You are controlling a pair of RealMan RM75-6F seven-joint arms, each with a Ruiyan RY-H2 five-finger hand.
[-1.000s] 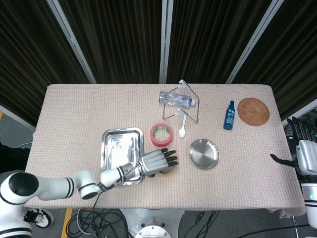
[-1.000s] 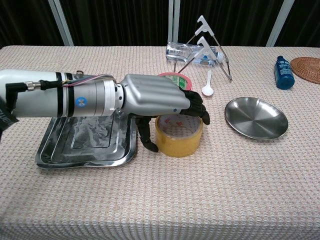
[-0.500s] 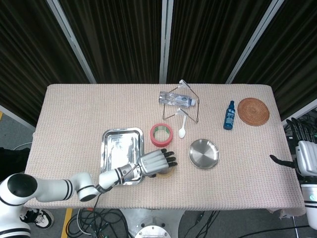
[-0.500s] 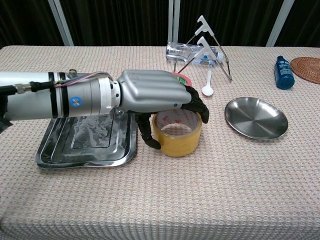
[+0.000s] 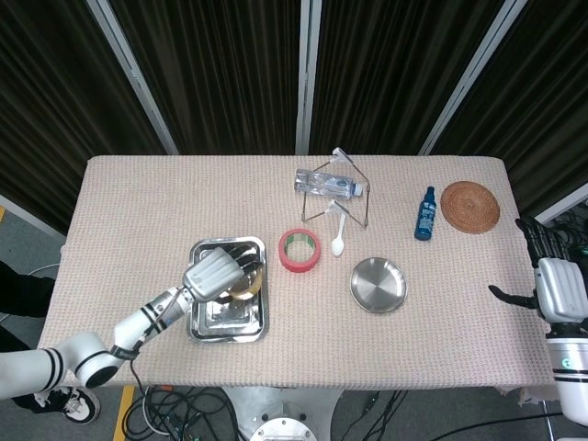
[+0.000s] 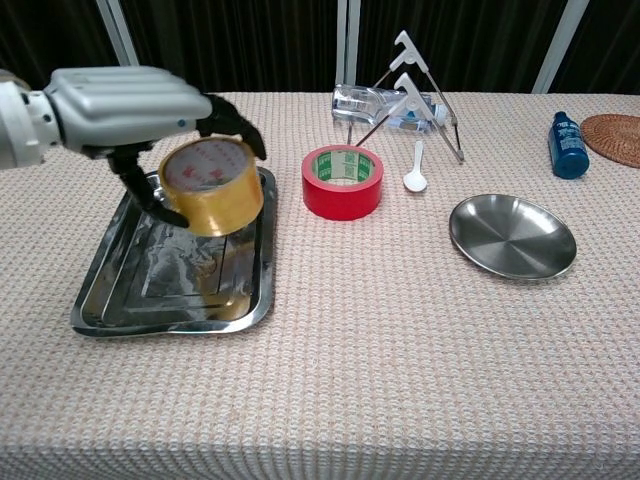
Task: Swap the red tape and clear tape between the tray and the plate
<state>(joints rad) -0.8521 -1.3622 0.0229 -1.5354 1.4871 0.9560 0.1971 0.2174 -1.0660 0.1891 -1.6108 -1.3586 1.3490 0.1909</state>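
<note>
My left hand [image 6: 130,105] [image 5: 214,271] grips the clear tape [image 6: 211,185] [image 5: 246,284], a yellowish roll, and holds it tilted in the air over the steel tray [image 6: 120,305] [image 5: 230,322]. The red tape [image 6: 342,181] [image 5: 299,250] lies flat on the cloth between the tray and the round steel plate [image 6: 512,237] [image 5: 378,285], which holds nothing. My right hand [image 5: 549,280] hangs off the table's right edge with its fingers spread and nothing in it.
A wire stand with a lying plastic bottle [image 6: 385,104] and a white spoon [image 6: 416,170] sit behind the red tape. A blue bottle [image 6: 566,146] and a woven coaster [image 6: 612,138] are at the far right.
My left hand has lifted the clear tape off the cloth and carried it left, from beside the tray to above it. The red tape is now uncovered in the chest view.
</note>
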